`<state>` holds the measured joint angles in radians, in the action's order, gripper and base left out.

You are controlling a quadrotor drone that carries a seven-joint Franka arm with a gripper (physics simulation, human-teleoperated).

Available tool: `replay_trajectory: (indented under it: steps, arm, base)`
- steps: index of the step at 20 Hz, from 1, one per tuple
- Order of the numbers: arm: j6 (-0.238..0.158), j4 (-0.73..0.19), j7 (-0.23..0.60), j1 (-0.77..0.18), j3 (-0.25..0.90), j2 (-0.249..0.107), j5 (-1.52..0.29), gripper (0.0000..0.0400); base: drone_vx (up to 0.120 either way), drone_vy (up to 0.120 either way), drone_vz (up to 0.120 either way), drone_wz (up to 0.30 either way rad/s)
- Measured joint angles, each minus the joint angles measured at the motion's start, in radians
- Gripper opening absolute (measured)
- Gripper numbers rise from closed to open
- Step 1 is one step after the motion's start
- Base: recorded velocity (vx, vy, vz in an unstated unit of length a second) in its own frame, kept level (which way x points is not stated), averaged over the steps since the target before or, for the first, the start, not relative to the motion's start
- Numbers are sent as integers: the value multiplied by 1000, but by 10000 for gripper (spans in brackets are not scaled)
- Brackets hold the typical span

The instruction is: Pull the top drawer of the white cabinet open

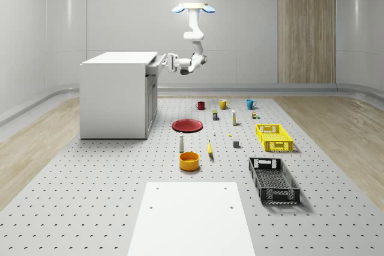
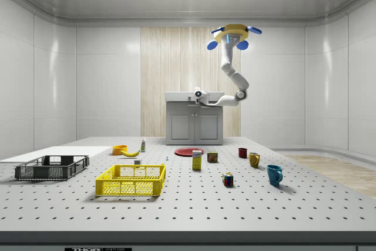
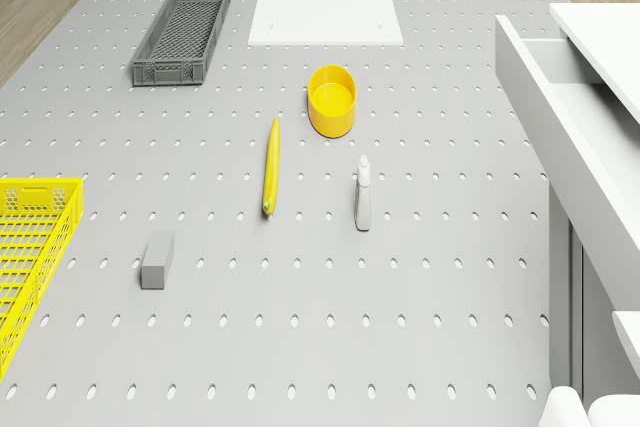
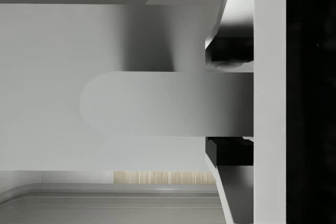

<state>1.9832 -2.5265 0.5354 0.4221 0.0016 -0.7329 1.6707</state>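
The white cabinet stands on the perforated table at the whole-scene view's left. Its top drawer juts out a little from the cabinet front; the drone view looks into the open drawer from above. The drone hovers high in the air to the right of the cabinet, with the arm hanging down and bent toward the drawer. My gripper is at the drawer front. In the wrist view the gripper is shut on the rounded drawer handle, with a black pad pressing on each side.
In front of the cabinet lie a red plate, a small bottle, a banana and an orange bowl. Three mugs stand farther back. A yellow crate and a black crate sit at the right; a white board lies in front.
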Motion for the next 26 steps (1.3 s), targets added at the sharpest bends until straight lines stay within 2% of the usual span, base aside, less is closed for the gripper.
replay_trajectory:
  steps: [3, 8, 11, 16, 26]
  arm:
    - [-7, -5, 4, 0, -11, -7, -9, 262]
    - [-10, -8, 7, 2, -20, -11, -17, 293]
    - [-10, -9, 8, 4, -23, -12, -19, 299]
    - [-8, -9, 8, 8, -27, -13, -21, 303]
    - [-4, -9, 8, 15, -32, -14, -24, 305]
  base:
    - [0, 107, 0, 0]
    - [0, 120, 0, 0]
    - [0, 120, 0, 0]
    - [0, 0, 0, 0]
    - [0, 116, 0, 0]
